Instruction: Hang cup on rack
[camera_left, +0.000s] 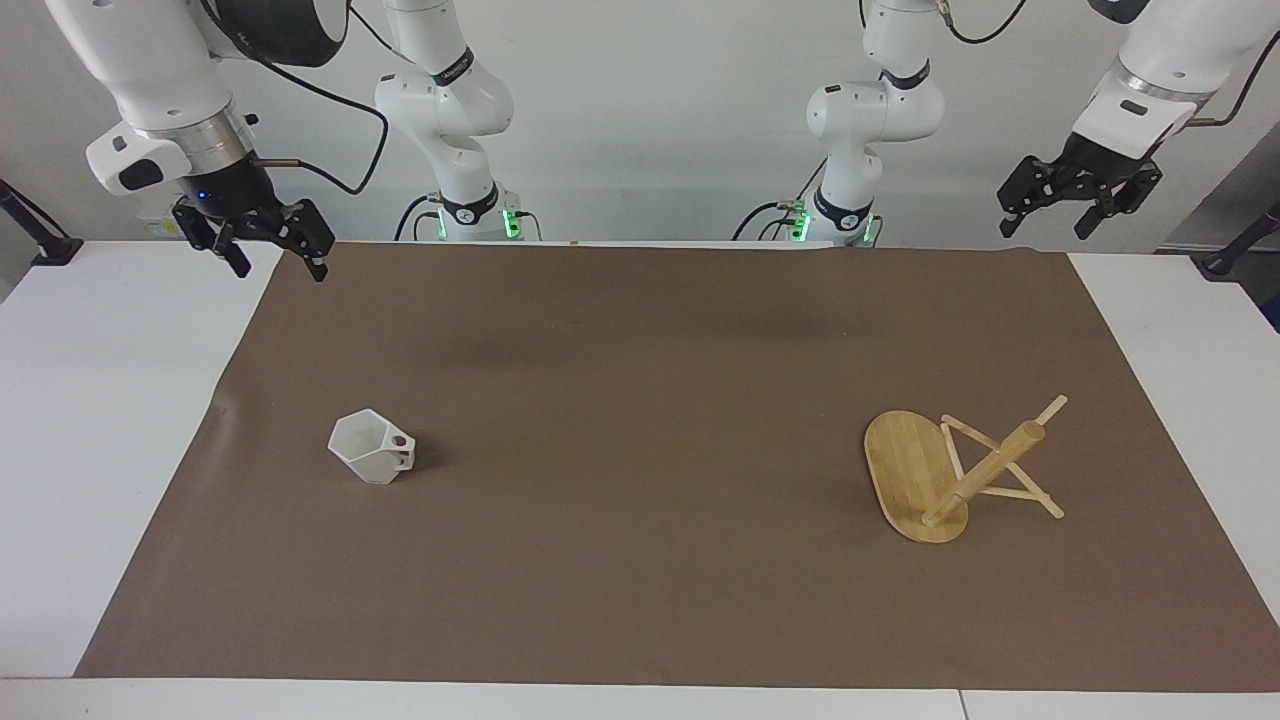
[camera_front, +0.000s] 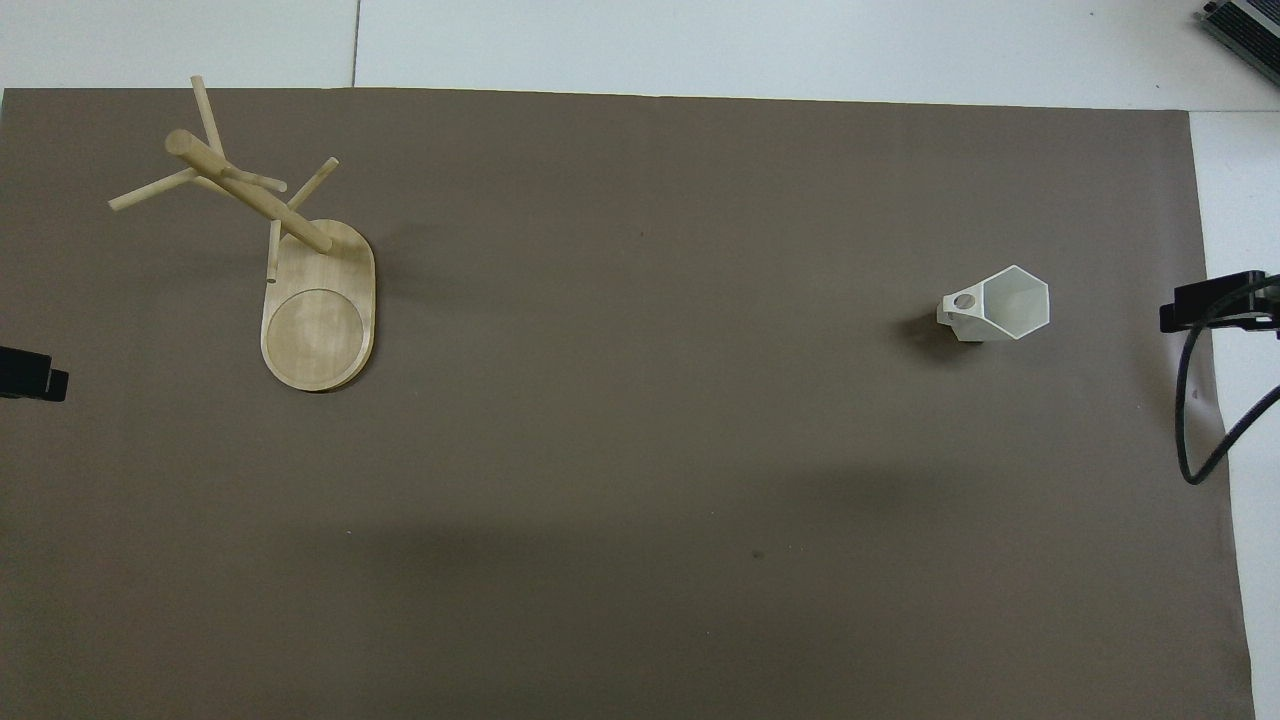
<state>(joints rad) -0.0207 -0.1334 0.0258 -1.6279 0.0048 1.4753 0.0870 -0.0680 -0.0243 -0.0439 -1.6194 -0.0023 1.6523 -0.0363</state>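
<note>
The white faceted cup (camera_left: 372, 458) stands upright on the brown mat toward the right arm's end, its handle toward the table's middle; it also shows in the overhead view (camera_front: 1005, 303). The bamboo rack (camera_left: 912, 480) stands on its oval base toward the left arm's end, and its post and pegs show in the overhead view (camera_front: 250, 190). My right gripper (camera_left: 278, 262) is open and empty, high over the mat's side edge at the cup's end. My left gripper (camera_left: 1045, 222) is open and empty, raised above the mat's other side edge. Both are well away from the cup and rack.
A brown mat (camera_left: 640, 380) covers most of the white table (camera_left: 90, 420). Two more white arms (camera_left: 450, 110) (camera_left: 870, 110) stand at the robots' edge. A black cable (camera_front: 1195, 440) hangs by the right gripper (camera_front: 1215, 303). Only part of each gripper shows overhead.
</note>
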